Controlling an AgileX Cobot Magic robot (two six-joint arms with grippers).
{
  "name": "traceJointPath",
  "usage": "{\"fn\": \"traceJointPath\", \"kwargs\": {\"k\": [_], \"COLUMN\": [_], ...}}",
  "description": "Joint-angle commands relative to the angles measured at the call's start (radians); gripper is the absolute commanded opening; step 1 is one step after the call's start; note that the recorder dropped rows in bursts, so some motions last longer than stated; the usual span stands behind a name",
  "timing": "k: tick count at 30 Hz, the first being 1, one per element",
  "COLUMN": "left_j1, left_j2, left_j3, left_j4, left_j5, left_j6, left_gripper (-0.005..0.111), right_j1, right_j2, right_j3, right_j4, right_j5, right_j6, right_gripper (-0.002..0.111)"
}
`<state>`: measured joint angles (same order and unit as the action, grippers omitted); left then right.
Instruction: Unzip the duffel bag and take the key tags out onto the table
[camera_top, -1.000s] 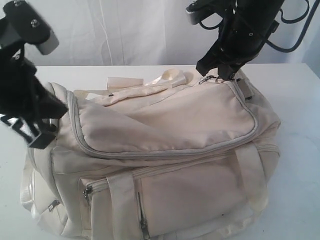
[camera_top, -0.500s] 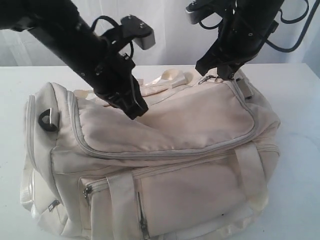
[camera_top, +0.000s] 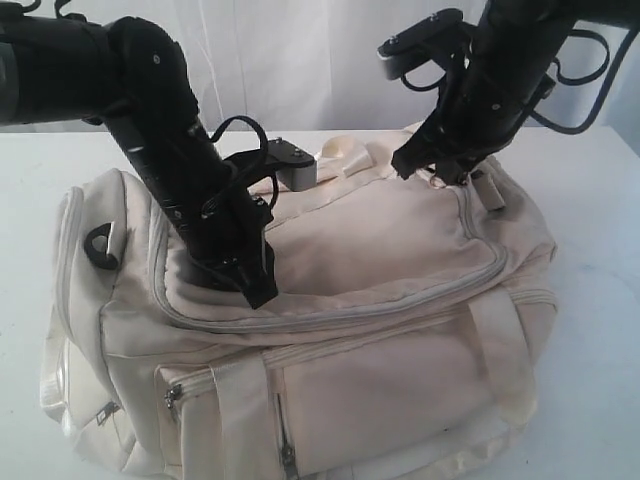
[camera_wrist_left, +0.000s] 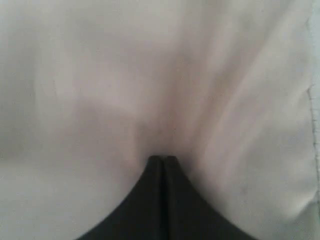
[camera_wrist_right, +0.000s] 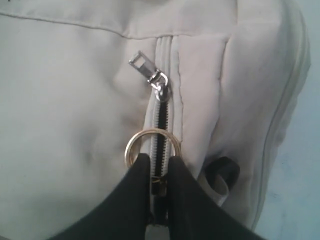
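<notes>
The duffel bag (camera_top: 400, 250) on the table (camera_top: 595, 260) is soft and, I judge, will bunch. My right gripper (camera_wrist_right: 159, 161) is nipped onto the stiff zip ring (camera_wrist_right: 131, 145) at the bag's end. My left gripper (camera_wrist_left: 163, 160), closed and empty, presses the bag's top.

Matt cream cloth, soft and creased, all over the duffel bag (camera_top: 400, 250). Bright polished silver metal on the zip pull (camera_wrist_right: 142, 64); glossy brass-toned metal on the ring (camera_wrist_right: 150, 131). Smooth black plastic on the D-ring (camera_top: 92, 248). Smooth, matt white on the table (camera_top: 600, 300).
</notes>
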<state>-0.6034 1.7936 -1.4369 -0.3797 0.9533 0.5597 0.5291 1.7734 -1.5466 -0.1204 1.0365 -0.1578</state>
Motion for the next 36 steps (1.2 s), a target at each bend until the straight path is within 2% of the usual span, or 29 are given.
{"fn": "traceJointPath", "kwargs": {"k": [1, 4, 7, 10, 15, 17, 22, 25, 29, 32, 35, 36], "left_j1": [0.003, 0.003, 0.003, 0.003, 0.029, 0.067, 0.172, 0.193, 0.193, 0.193, 0.193, 0.191], "left_j2": [-0.003, -0.003, -0.003, -0.003, 0.008, 0.038, 0.223, 0.325, 0.411, 0.453, 0.478, 0.483], "left_j3": [0.012, 0.012, 0.003, -0.020, -0.094, -0.162, -0.435, -0.564, -0.651, -0.671, -0.671, -0.671], "left_j4": [-0.069, -0.100, -0.157, -0.223, -0.227, -0.248, -0.375, -0.403, -0.403, -0.403, -0.433, -0.466], "left_j5": [0.054, 0.051, 0.002, -0.132, -0.352, -0.342, -0.112, -0.095, -0.086, -0.091, -0.090, -0.088], "left_j6": [0.024, 0.055, 0.167, 0.169, 0.109, 0.075, 0.013, -0.042, -0.093, -0.095, -0.096, -0.085], "left_gripper": [0.000, 0.000, 0.000, 0.000, 0.000, 0.000, 0.000, 0.000, 0.001, 0.020, 0.051, 0.065], "right_j1": [-0.012, -0.012, -0.012, -0.012, -0.012, -0.012, -0.012, -0.012, -0.012, -0.012, -0.012, -0.012], "right_j2": [-0.005, -0.029, -0.056, -0.077, -0.084, -0.084, -0.084, -0.084, -0.084, -0.084, -0.084, -0.084], "right_j3": [0.051, 0.073, 0.085, 0.085, 0.085, 0.085, 0.085, 0.085, 0.085, 0.085, 0.085, 0.085], "right_j4": [0.013, 0.015, 0.015, 0.015, 0.015, 0.015, 0.015, 0.015, 0.015, 0.015, 0.016, 0.019], "right_j5": [0.017, 0.011, -0.020, -0.036, -0.032, -0.034, -0.049, -0.068, -0.071, -0.074, -0.074, -0.074], "right_j6": [0.015, 0.015, 0.015, 0.017, 0.029, 0.029, 0.024, 0.028, 0.028, 0.028, 0.031, 0.030], "right_gripper": [0.000, 0.000, 0.000, 0.000, 0.000, 0.000, 0.000, 0.000, 0.000, 0.000, 0.000, 0.000]}}
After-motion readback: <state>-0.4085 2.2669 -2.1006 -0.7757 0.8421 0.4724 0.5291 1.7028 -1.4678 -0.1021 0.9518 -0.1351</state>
